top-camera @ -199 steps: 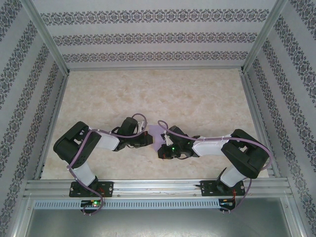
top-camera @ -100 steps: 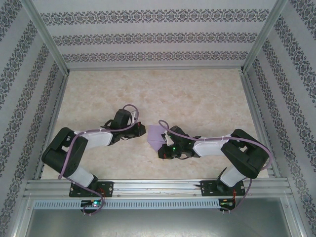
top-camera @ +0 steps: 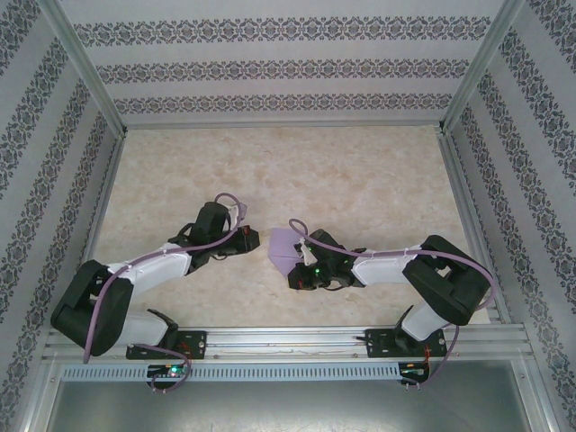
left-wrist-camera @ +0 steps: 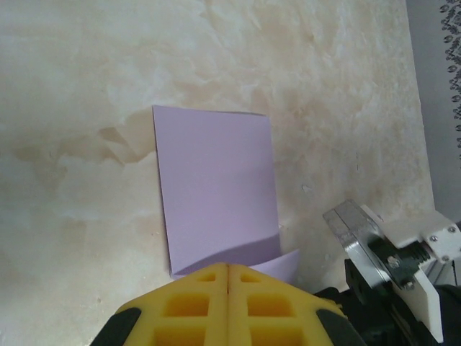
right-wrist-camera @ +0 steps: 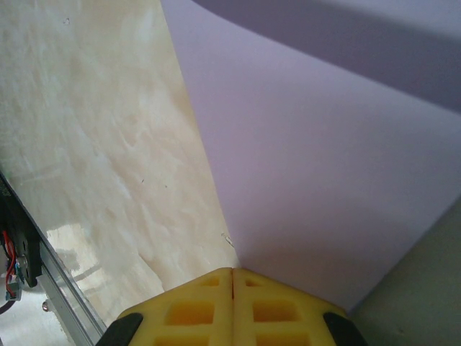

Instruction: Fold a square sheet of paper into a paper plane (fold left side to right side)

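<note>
Square sheet of thin matte lavender-purple paper lies on the beige marbled counter with its near end bent up, near the front middle between the two arms. It looks already doubled over into a rectangle. In the left wrist view the top layer does not sit tight, and the near end curls up over the rest of the sheet.

The right gripper has its yellow fingers pressed together, with the tip at a corner of the sheet. Whether it only pins the paper down or nips a layer cannot be told. The left gripper is likewise pressed together and holds nothing. It is raised above the counter to the left of the sheet, clear of the paper.

The paper will likely handle as almost weightless and limp. It should skate on the smooth counter under any sideways push, and it will keep every crease it is given, wanted or not. The best hold is probably a free corner or the gaping loose edge, where a finger can get under one layer. Pinch lightly there while the other gripper presses the sheet flat, or the whole sheet may drag and skew the fold
</note>
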`<action>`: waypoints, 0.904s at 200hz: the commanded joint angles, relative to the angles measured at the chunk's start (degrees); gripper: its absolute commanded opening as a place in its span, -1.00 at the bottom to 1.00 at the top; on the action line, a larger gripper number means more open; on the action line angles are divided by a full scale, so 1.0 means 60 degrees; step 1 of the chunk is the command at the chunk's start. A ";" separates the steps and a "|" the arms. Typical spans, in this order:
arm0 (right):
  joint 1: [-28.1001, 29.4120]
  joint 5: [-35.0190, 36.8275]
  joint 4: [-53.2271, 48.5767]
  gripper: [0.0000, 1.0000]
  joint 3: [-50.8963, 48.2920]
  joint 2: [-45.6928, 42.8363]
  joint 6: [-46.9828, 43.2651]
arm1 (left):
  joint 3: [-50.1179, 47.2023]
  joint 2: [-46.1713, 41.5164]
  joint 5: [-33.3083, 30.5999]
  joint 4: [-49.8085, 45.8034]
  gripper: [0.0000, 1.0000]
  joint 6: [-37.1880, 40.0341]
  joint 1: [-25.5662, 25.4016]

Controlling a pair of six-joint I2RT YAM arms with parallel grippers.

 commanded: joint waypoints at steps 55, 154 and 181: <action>-0.0085 0.0715 -0.1525 -1.00 -0.0389 0.0725 -0.0282 | -0.0145 0.0801 0.0632 0.1000 -0.98 -0.0702 -0.1028; -0.0180 0.0646 -0.1556 -1.00 -0.0460 0.0685 -0.0366 | 0.0672 0.3077 0.0250 0.1743 -0.98 -0.0860 -0.1877; -0.0222 0.0539 -0.1555 -1.00 -0.0416 0.0562 -0.0443 | 0.0539 0.3315 0.0179 0.1718 -0.99 -0.1002 -0.1894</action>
